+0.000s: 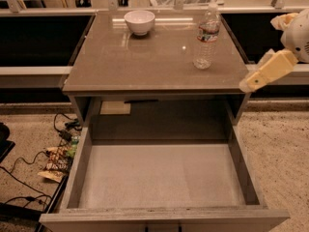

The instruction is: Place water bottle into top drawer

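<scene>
Clear plastic made up the bottle [206,37]: a ribbed body, a white cap, and a white-and-red label band round its upper part. We could read no writing or brand on that band. It stood upright on the desk [145,62], towards the right front. It was well apart from the white bowl [139,21] at the back and taller than it.

Below the desk's front edge the drawer [76,173] was pulled far out, showing a flat grey floor and low side walls. Its pale front panel was cut off by the bottom of the view.

The cream claw [253,80] hung in the air just off the desk's right front corner, pointing down and left. It was apart from the bottle and touched nothing we could see. It was wide open, and the arm behind it ran out of view at the right.

A pale card [115,108] sat in the recess under the desk; we could not make out what it was. Cables [29,178] and a printed packet [57,159] lay on the floor at left, the packet's print unreadable.
</scene>
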